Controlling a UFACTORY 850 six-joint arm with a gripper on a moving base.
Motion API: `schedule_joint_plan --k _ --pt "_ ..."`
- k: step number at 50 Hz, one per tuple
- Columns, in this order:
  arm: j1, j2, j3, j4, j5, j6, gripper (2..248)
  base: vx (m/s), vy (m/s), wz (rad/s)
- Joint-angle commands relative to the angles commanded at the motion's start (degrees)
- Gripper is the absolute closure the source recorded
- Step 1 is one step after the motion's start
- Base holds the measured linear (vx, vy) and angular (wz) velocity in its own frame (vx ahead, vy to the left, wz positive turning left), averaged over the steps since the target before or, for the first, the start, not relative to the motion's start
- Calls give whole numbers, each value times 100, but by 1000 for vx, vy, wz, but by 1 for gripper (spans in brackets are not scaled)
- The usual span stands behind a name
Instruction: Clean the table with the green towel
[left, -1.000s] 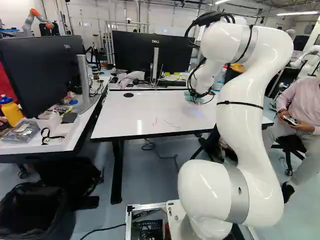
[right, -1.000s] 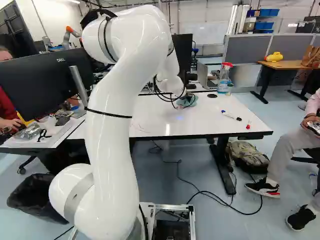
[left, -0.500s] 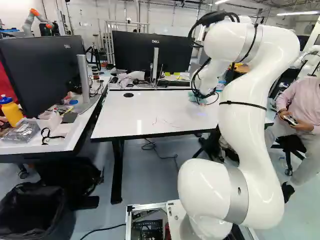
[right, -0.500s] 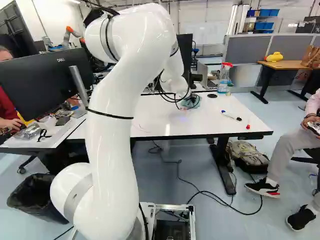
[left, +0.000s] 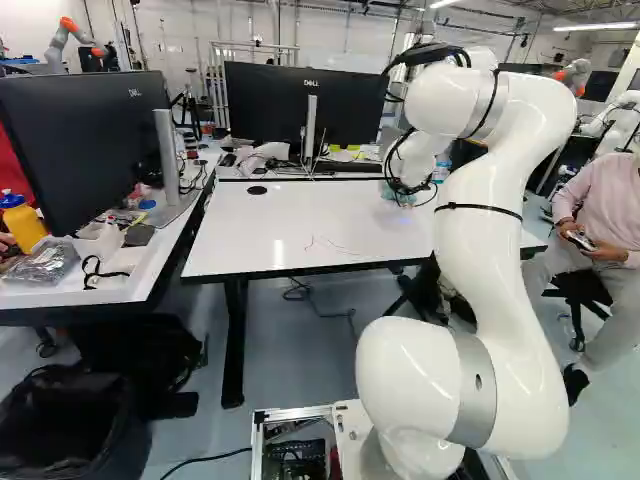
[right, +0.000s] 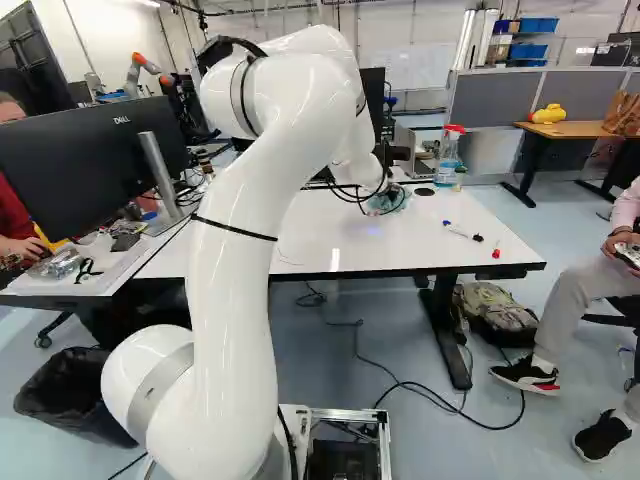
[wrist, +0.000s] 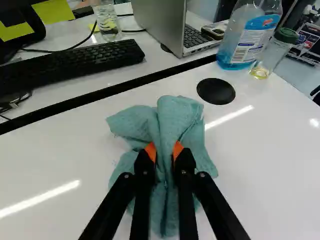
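In the right base view my gripper (right: 378, 200) is at the table's far edge, mostly hidden behind cables and the wrist. The wrist view shows the gripper (wrist: 164, 152) shut on the bunched green towel (wrist: 172, 117), an orange pad pressing it from each side. The towel's folds spread around the fingers and lie against the white table (wrist: 50, 160). Thin red marks (left: 325, 246) run across the tabletop in the left base view, well nearer the base than the towel.
Beyond the towel are a round black cap (wrist: 216, 91), a spray bottle (wrist: 250, 32), a small jar (wrist: 274, 52), a laptop (wrist: 165, 22) and a keyboard (wrist: 70, 62). Markers (right: 462, 232) lie on the table's right part. Another robot (left: 70, 40) stands far behind.
The arm has shifted, its upper part swinging slightly, and the gripper with the towel has moved right across the far part of the table in the right base view. The base has stayed put.
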Motion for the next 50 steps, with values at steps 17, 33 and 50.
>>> schedule_joint_plan --k 17,33,50 --pt "58 -428 -612 0 0 0 195 0 0 0" --pt "197 -746 -1072 0 0 0 195 0 0 0" --pt "388 -616 -884 0 0 0 195 0 0 0"
